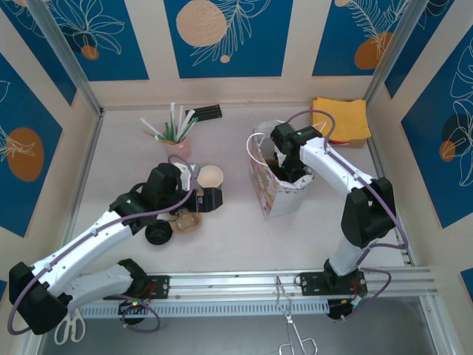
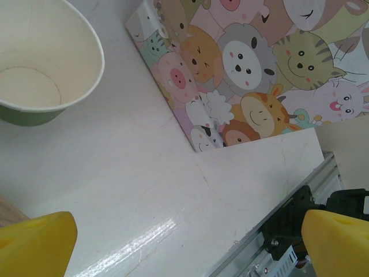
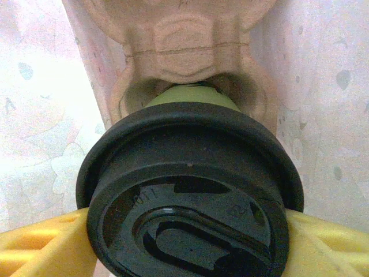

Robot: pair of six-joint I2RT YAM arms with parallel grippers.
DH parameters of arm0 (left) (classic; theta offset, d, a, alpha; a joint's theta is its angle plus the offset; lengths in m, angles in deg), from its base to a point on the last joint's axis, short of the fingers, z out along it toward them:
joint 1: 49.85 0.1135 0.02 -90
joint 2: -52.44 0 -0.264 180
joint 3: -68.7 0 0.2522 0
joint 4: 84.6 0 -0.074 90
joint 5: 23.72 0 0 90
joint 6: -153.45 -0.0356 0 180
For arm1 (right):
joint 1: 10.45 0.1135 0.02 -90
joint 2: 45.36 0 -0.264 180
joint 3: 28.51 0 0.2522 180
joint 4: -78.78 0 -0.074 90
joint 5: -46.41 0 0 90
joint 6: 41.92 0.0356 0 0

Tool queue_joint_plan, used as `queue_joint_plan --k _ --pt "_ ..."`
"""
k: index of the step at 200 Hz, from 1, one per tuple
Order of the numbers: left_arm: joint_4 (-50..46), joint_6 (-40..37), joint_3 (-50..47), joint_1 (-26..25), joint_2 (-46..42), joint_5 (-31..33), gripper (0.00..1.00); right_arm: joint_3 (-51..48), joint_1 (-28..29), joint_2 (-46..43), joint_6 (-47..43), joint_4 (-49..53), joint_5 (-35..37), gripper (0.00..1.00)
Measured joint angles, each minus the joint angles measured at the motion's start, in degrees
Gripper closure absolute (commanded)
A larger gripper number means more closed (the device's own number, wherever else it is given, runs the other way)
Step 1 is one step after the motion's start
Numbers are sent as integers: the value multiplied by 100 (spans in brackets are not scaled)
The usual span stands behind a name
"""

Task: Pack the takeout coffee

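Observation:
A green takeout coffee cup (image 3: pixel 193 95) with a black lid (image 3: pixel 190 196) sits in a brown pulp carrier (image 3: pixel 184 46) inside the cartoon-animal paper bag (image 1: pixel 277 188). My right gripper (image 3: pixel 187 242) reaches down into the bag (image 3: pixel 34 115), and its yellow fingers (image 3: pixel 40 242) press the lid from both sides. My left gripper (image 1: pixel 211 198) hovers open over the table left of the bag (image 2: pixel 253 63), with nothing between its fingers (image 2: pixel 37 245). An empty, lidless paper cup (image 1: pixel 211 177) stands just beyond it, at the upper left (image 2: pixel 40 63) of the left wrist view.
A loose black lid (image 1: pixel 158 234) and a brown pulp piece (image 1: pixel 186 220) lie beside the left arm. A cup of straws (image 1: pixel 177 129) stands at the back, yellow napkins (image 1: pixel 341 118) at the back right. Tongs (image 1: pixel 290 318) and scissors (image 1: pixel 70 329) lie near the front rail.

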Motion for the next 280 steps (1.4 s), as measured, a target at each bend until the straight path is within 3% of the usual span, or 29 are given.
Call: queue_joint_plan --k 280 --pt "0 90 -2 -50 -70 2 0 -4 7 2 24 0 61 23"
